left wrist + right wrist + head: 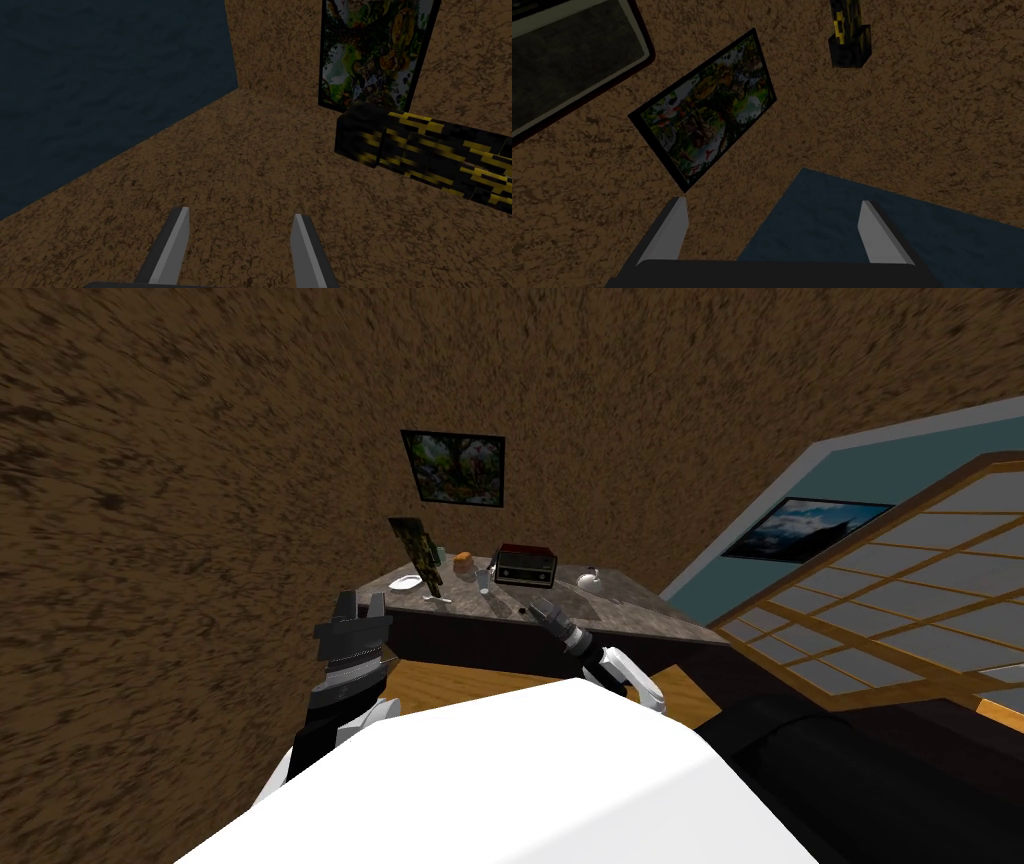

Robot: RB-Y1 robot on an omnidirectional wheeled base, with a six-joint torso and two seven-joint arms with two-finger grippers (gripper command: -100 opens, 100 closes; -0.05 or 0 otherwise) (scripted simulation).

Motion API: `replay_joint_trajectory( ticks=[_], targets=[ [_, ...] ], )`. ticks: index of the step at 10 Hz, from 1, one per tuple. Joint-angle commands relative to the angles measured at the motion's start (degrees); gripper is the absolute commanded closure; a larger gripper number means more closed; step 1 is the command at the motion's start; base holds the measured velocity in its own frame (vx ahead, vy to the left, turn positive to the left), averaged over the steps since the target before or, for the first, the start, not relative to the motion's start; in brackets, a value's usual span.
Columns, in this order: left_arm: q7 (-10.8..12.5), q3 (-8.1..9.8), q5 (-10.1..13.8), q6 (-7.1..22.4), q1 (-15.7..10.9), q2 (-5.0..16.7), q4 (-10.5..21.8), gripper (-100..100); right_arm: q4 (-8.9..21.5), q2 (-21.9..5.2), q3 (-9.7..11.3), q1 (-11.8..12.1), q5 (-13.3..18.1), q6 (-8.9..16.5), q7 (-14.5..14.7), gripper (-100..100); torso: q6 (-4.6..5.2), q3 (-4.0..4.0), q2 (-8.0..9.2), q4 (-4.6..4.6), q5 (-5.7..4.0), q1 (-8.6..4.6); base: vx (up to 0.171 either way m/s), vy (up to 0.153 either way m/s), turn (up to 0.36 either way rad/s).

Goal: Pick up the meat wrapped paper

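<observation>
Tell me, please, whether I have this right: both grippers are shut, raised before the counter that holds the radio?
The wrist views show the left gripper and the right gripper open, not shut; they are raised before the counter that holds the radio.

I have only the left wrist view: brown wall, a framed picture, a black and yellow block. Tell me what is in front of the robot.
Observer: A grey-topped counter stands ahead.
Operator: Find the parcel.
Observer: A small brownish thing with an orange top, perhaps it, sits on the counter between the black and yellow block and a dark radio.
Operator: Report the other arm.
Observer: The right gripper has its fingers open and holds nothing; it hovers by the counter's near edge.
</observation>
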Motion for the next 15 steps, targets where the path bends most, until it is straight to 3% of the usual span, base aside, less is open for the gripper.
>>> replay_joint_trajectory(
  ticks=[1,2,3,6,7,8,9,12,15],
  targets=[
    [0.0,0.00,0.0,0.0,0.0,0.0,0.0,0,0.6,-1.6,-0.3,-0.3,2.2,0.1,0.5,-100,0.00,0.00,0.00,0.00,0.00,0.00,-0.008,0.090,0.016],
    [0.0,0.00,0.0,0.0,0.0,0.0,0.0,0,1.5,-3.9,-0.5,-0.3,4.3,0.1,1.7,-100,0.00,-0.01,-0.02,0.00,0.00,-0.04,0.003,0.091,0.047],
    [0.0,0.00,0.0,0.0,0.0,0.0,0.0,0,1.5,-4.1,-0.5,-0.3,5.5,0.1,1.7,-100,0.00,-0.03,-0.05,-0.01,-0.01,-0.04,0.003,0.084,0.016],
    [0.0,0.00,0.0,0.0,0.0,0.0,0.0,0,3.7,-8.8,-1.2,-0.1,10.7,0.2,4.2,-100,0.00,-0.08,-0.13,-0.03,0.03,0.06,0.022,0.125,0.028],
    [0.0,0.00,0.0,0.0,0.0,0.0,0.0,0,3.7,-9.0,-1.2,-0.1,12.1,0.2,4.2,-100,0.00,-0.07,-0.12,-0.02,0.02,0.06,0.019,0.088,0.012],
    [0.0,0.00,0.0,0.0,0.0,0.0,0.0,0,5.0,-11.4,-1.6,0.1,14.0,0.3,5.4,-100,0.01,-0.06,-0.12,-0.02,0.01,-0.04,0.024,0.114,0.036],
    [0.0,0.00,0.0,0.0,0.0,0.0,0.0,0,5.0,-11.4,-1.6,0.1,15.3,0.3,5.4,-100,0.00,-0.07,-0.13,-0.03,0.01,0.03,0.022,0.092,0.004],
    [0.0,0.00,0.0,0.0,0.0,0.0,0.0,0,7.7,-15.9,-2.7,0.5,20.4,0.5,7.7,-100,0.01,-0.08,-0.15,-0.03,0.01,-0.02,0.036,0.109,0.019],
    [0.0,0.00,0.0,0.0,0.0,0.0,0.0,0,9.1,-18.1,-3.3,0.8,24.6,0.6,8.8,-100,0.00,-0.13,-0.23,-0.05,0.01,0.03,0.044,0.102,0.008]
  ],
)
